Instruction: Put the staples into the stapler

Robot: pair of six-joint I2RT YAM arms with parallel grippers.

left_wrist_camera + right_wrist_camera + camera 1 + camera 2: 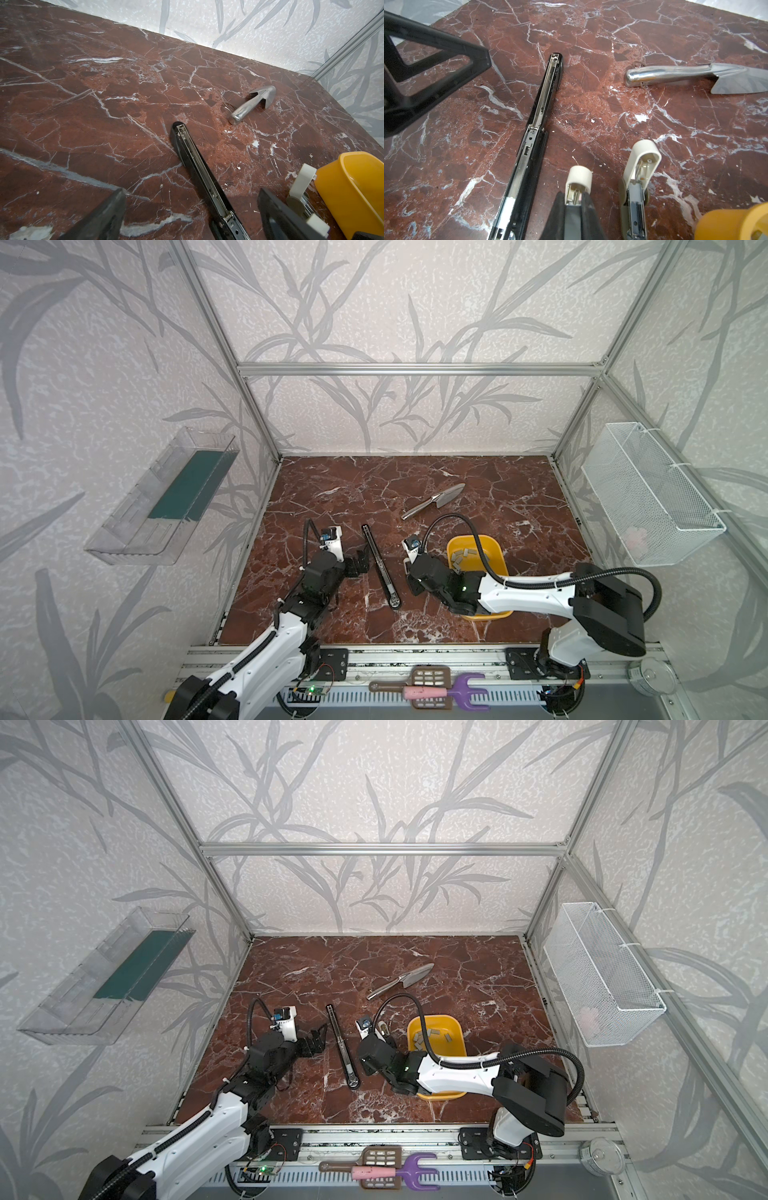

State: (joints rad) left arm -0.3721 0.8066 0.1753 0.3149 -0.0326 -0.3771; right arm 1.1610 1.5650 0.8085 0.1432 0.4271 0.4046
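Top view: staples [462, 556] in yellow bin [496, 551] toward the right edge of the tabletop [332, 489], black stapler [379, 566] laid open mid-tabletop; left wrist: left pincer [191, 193] released beside it; right wrist: right pincer [573, 195] clenched on white-capped stapler part [579, 174], probably best set down before pinching one strip flat

Metal staples [460, 556], glossy plastic tub [493, 548]

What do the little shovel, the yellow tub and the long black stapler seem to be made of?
The shovel: polished metal, probably steel, mirror-bright with reflections. The yellow tub: likely plastic, smooth, uniformly coloured, rounded moulded rim. The long black stapler: glossy black shell, plastic or painted metal, around a bare silvery metal channel.
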